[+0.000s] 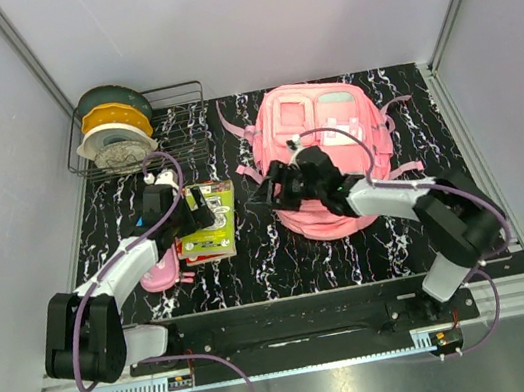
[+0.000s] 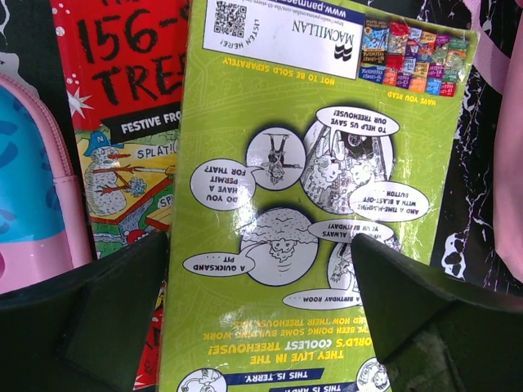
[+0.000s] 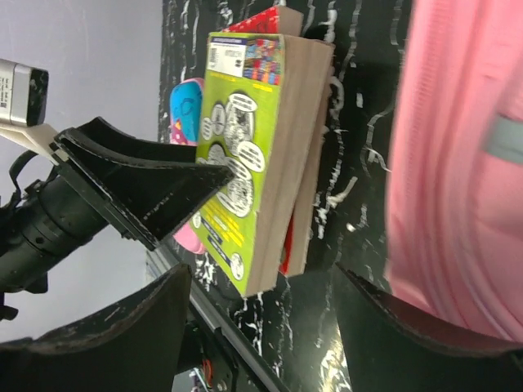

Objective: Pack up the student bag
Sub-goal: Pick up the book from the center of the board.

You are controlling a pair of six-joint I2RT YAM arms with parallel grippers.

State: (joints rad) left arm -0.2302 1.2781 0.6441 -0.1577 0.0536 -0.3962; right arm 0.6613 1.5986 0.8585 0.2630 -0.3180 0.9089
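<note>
Books (image 1: 208,224) stacked left of the student bag (image 1: 328,139), which lies flat on the surface (image 1: 272,250), so we read left tool (image 2: 261,282) wide open, empty, over them for pickup; right tool (image 3: 261,290) open, empty, at bag.

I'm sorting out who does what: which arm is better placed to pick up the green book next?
Left. The left gripper, open, hangs right over the green book. The right gripper, also open, sits beside the bag, off to the book's side.

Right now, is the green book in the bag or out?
Out: the green book lies on a red book on the table, beside the bag.
</note>
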